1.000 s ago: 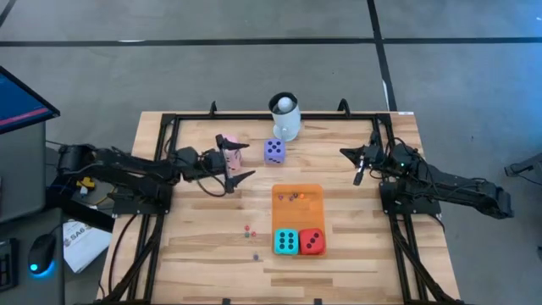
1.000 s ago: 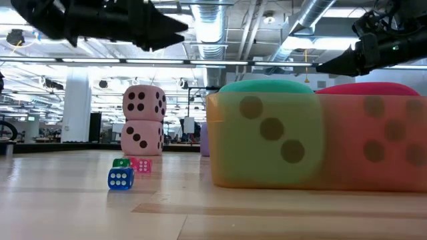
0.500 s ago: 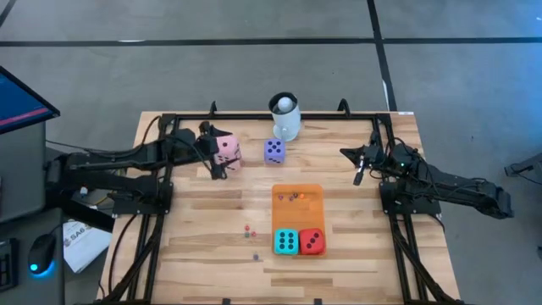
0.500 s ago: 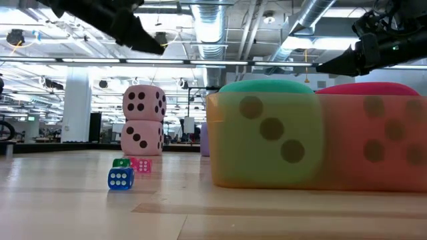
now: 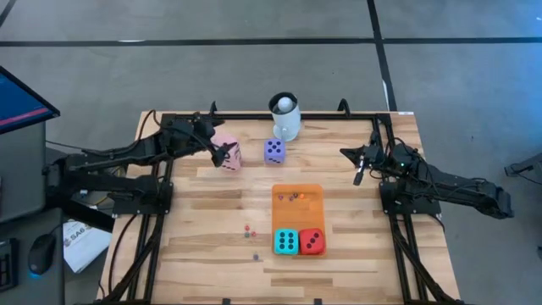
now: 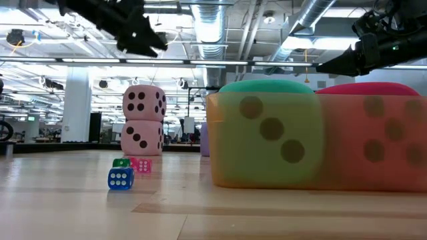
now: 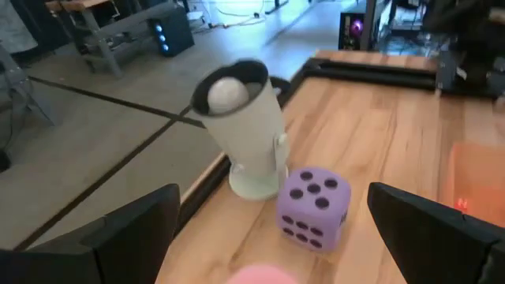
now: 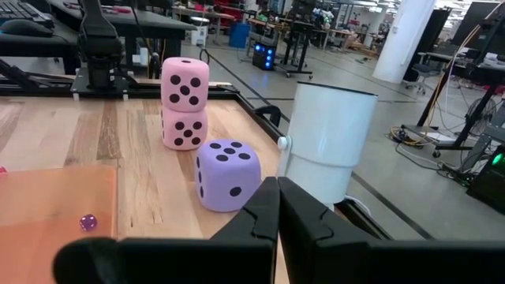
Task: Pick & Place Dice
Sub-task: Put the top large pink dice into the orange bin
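Two pink dice stand stacked at the far left (image 5: 230, 157), the upper (image 6: 143, 101) resting on the lower (image 6: 141, 137). My left gripper (image 5: 220, 151) hovers open just above this stack, touching nothing; the wrist view shows its fingers spread wide (image 7: 272, 193) with the pink top at the picture's bottom edge. A purple die (image 5: 273, 151) sits on the table beside the stack. A teal die (image 5: 285, 241) and a red die (image 5: 312, 241) lie at the near end of the orange mat (image 5: 296, 212). My right gripper (image 5: 345, 153) waits shut at the right, holding nothing.
A white mug with a ball (image 5: 284, 119) stands at the far edge, close to the purple die. Tiny dice (image 5: 248, 229) lie on the wood left of the mat, and tiny pieces sit on the mat's far end. A black frame rims the table.
My left gripper, still open, has swung from the near side of the pink stack toward the table's far edge and risen, tipping from near level to a downward slant. The dice have kept still.
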You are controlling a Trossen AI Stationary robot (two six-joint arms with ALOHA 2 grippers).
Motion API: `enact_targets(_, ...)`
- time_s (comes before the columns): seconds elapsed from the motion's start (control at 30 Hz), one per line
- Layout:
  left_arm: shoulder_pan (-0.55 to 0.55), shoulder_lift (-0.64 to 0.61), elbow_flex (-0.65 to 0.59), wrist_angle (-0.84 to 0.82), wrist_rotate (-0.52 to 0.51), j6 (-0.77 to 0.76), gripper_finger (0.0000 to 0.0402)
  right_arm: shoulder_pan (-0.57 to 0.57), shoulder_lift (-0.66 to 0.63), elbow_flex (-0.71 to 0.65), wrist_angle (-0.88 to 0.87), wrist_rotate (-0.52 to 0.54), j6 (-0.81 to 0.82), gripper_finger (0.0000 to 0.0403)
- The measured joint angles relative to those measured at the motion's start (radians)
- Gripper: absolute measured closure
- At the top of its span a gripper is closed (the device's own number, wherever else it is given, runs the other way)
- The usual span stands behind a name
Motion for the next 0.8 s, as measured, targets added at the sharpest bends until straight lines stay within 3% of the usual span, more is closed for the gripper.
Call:
enact_targets(0.27,-0.042,0.109,0.135,-0.016,-0.141,-0.019,0.0002,0.000,0.000,0.000,0.000,0.000,0.000,0.0403)
enact_targets(0.37,-0.048,0.166,0.211,-0.132,-0.191,-0.094,0.0002,0.000,0.000,0.000,0.000,0.000,0.000,0.0403)
enact_targets(0.53,-0.048,0.256,0.364,-0.359,-0.196,-0.203,0.0002,0.000,0.000,0.000,0.000,0.000,0.000,0.0403)
enact_targets(0.8,-0.048,0.352,0.535,-0.494,-0.196,-0.277,0.0002,0.000,0.000,0.000,0.000,0.000,0.000,0.0403)
